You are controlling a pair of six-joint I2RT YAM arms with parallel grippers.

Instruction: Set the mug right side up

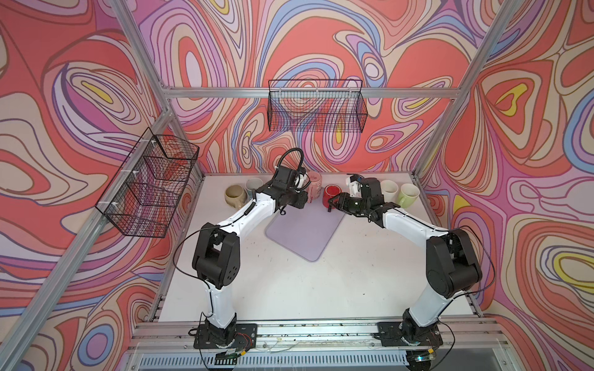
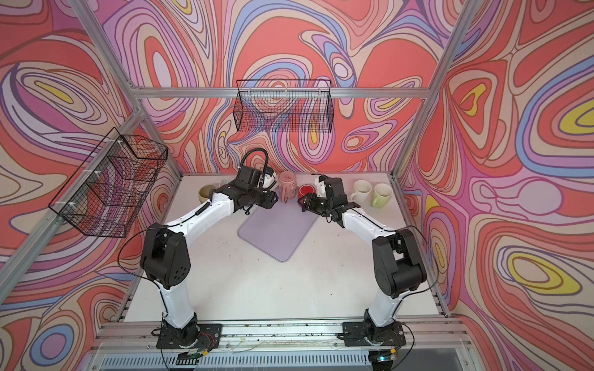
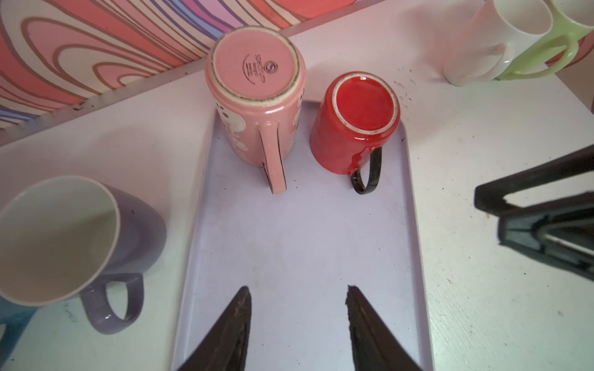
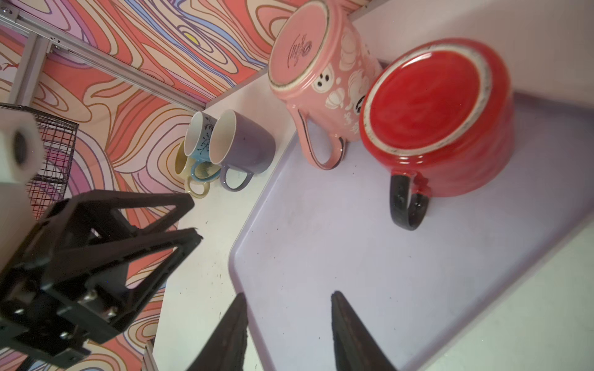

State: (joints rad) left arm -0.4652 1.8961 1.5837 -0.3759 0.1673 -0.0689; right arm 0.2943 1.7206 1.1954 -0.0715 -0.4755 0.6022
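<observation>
Two mugs stand upside down at the far end of the lavender tray (image 3: 289,241): a tall pink mug (image 3: 254,96) and a squat red mug (image 3: 356,122) with a black handle. Both also show in the right wrist view, pink mug (image 4: 321,80) and red mug (image 4: 434,112), and in a top view, pink mug (image 1: 315,189) and red mug (image 1: 331,194). My left gripper (image 3: 299,289) hovers open over the tray, short of the pink mug, with nothing between its fingers. My right gripper (image 4: 288,294) is open and empty too, over the tray's edge, short of the red mug.
Upright mugs flank the tray: purple (image 3: 64,241), light blue (image 1: 254,185) and beige (image 1: 236,196) on the left, white (image 1: 389,189) and green (image 1: 408,194) on the right. Wire baskets hang on the back wall (image 1: 316,106) and left wall (image 1: 151,186). The two grippers face each other closely.
</observation>
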